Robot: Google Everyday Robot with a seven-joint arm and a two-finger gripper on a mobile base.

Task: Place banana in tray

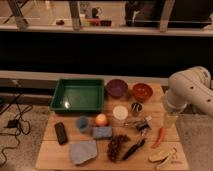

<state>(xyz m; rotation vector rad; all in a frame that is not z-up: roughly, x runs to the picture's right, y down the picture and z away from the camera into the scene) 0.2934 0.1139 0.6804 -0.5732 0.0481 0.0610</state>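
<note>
Gripper hangs with jaws apart near the red chili; I should straddle the banana crosswise at its middle.

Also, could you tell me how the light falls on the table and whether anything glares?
Camera view: the table is warmly lit, the wall behind it nearly black; a pale glare spot sits in the front left corner of the tray; the banana lies at the dimmer front right; the tool hangs pale at the table's right edge, near the chili.
</note>
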